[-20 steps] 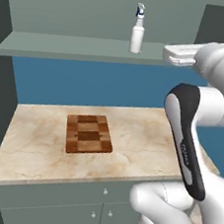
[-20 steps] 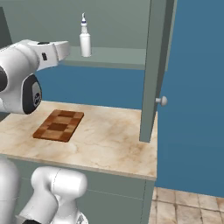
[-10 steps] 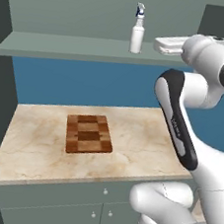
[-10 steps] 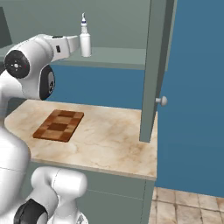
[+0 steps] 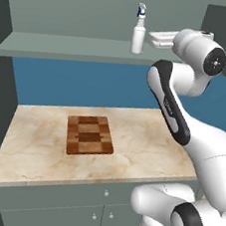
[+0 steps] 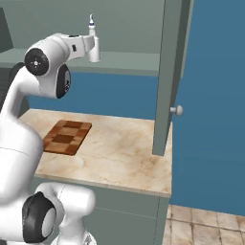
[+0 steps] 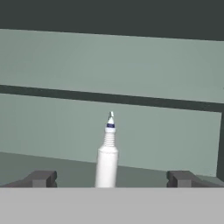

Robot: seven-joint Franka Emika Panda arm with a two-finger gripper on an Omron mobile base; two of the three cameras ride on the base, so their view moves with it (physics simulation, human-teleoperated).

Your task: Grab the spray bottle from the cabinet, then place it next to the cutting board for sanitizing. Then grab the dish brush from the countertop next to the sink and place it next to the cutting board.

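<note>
The white spray bottle stands upright on the shelf of the grey-green cabinet. My gripper is raised to shelf height just right of the bottle, open, and does not touch it. In the hand view the bottle stands straight ahead between the two wide-apart fingertips. The checkered wooden cutting board lies flat on the marble counter below. The dish brush is out of view.
The open cabinet door hangs at the right end of the shelf, its knob over the counter's right end. The marble counter has bare room around the board. A blue wall runs behind.
The arm has swung up and left toward the shelf, bringing the open gripper closer to the spray bottle. The bottle and board have not moved.
</note>
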